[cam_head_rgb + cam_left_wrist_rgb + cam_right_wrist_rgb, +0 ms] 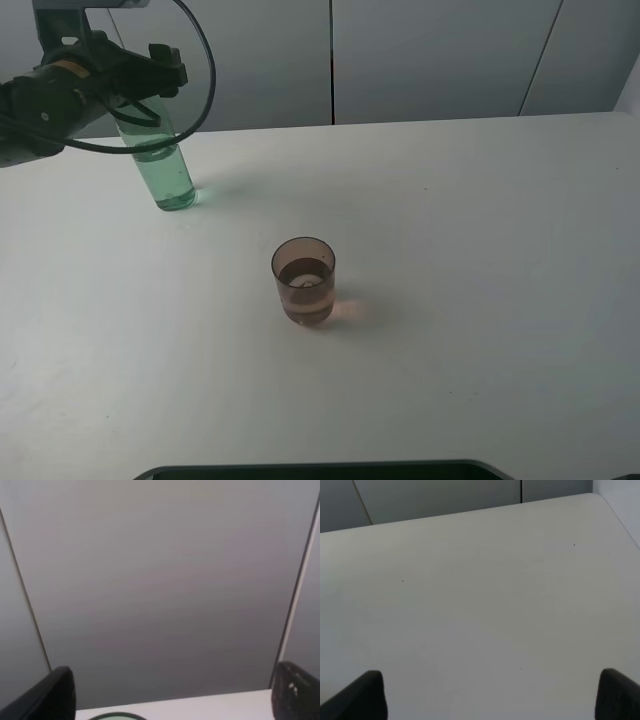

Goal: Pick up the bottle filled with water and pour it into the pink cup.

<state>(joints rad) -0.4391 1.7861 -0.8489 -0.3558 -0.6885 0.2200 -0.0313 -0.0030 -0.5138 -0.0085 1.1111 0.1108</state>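
White table point(480, 300), bottle point(165, 170) under left gripper point(150, 75)

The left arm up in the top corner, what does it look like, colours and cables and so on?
The left arm is black, with a blocky wrist, an orange-tan band and a grey housing above it. A thick black cable loops out beside it. Its gripper has dark, flat fingers with rounded tips.

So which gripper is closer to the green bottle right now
Left. The left gripper is at the upper part of the bottle, at the table's far left. The right gripper sees only bare table, and the high view doesn't show it.
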